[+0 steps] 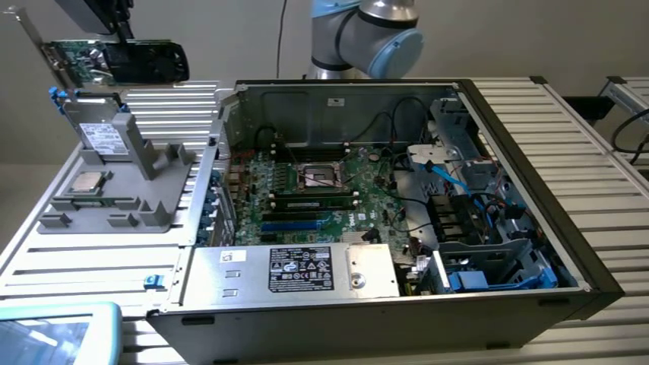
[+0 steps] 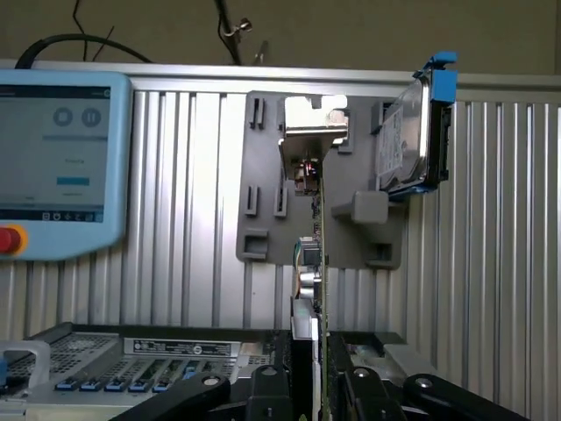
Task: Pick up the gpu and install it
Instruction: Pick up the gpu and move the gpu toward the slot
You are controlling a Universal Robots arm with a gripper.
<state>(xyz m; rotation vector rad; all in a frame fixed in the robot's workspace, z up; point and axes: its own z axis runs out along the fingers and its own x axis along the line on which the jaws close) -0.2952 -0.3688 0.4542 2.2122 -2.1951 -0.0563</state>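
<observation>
The gpu (image 1: 121, 62) hangs in the air at the exterior view's upper left, above the grey fixture (image 1: 121, 190). Its green board, black cover and silver end bracket all show. My gripper (image 1: 120, 34) holds it from above. In the wrist view the gpu (image 2: 320, 263) appears edge-on, running away from my gripper (image 2: 317, 395), whose black fingers (image 2: 267, 386) are closed on both faces of the card. The open computer case (image 1: 527, 152) with its motherboard (image 1: 315, 190) lies to the exterior view's right of the held card.
A silver hard drive with blue tabs (image 1: 96, 125) (image 2: 412, 140) stands upright in the grey fixture (image 2: 263, 219). A small square CPU chip (image 1: 87, 181) lies on the fixture. A teach pendant (image 1: 51, 334) (image 2: 53, 167) rests at the table's near corner. The arm's base (image 1: 355, 38) rises behind the case.
</observation>
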